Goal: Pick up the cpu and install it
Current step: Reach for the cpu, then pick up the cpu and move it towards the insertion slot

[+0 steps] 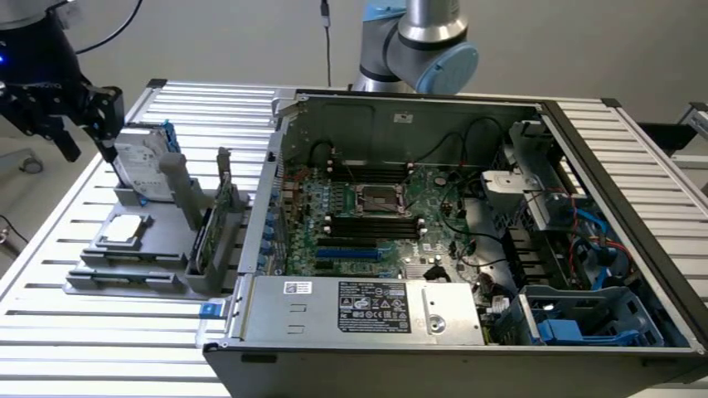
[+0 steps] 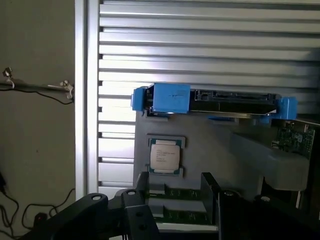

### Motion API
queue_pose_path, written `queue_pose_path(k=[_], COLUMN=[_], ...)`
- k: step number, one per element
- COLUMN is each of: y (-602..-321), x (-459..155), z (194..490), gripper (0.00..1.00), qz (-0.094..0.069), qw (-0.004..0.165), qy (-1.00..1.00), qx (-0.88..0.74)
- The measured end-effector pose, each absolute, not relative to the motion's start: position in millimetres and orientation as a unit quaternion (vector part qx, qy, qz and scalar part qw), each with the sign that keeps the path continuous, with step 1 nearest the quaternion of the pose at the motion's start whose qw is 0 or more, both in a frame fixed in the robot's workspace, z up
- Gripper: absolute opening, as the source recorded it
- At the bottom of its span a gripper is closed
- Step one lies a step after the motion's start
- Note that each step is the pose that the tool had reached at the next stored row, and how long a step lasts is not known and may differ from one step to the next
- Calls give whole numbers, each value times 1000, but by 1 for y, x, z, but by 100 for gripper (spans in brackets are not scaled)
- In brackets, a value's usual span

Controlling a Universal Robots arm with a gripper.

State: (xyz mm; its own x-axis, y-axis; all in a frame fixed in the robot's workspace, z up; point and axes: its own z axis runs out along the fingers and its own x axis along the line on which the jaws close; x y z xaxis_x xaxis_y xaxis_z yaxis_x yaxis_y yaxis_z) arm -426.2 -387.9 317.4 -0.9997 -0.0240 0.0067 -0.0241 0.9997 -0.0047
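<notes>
The cpu (image 1: 124, 230) is a small silver square chip lying flat in a recess of the grey parts holder (image 1: 155, 274), on the exterior view's left. In the wrist view the cpu (image 2: 165, 155) lies just beyond my fingertips. My black gripper (image 1: 91, 133) hangs above the holder near the cpu, short of the upright hard drive (image 1: 144, 162). Its fingers (image 2: 142, 184) stand apart with nothing between them, so the gripper (image 2: 176, 187) is open. The black-framed socket (image 1: 376, 199) sits on the green board inside the open computer case.
The blue-framed hard drive (image 2: 215, 100) stands on edge at the holder's far side. Green memory sticks (image 2: 175, 197) and a card (image 1: 221, 220) sit in the holder's slots. The open case (image 1: 619, 166) fills the exterior view's right. All rest on a slatted metal table (image 1: 89, 348).
</notes>
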Motion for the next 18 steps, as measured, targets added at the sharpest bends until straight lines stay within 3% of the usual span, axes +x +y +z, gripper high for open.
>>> queue_pose_path(k=[18], y=[-387], x=[-426], z=[305], gripper=[54], qz=[5], qw=[7], qy=[-1000], qx=[12])
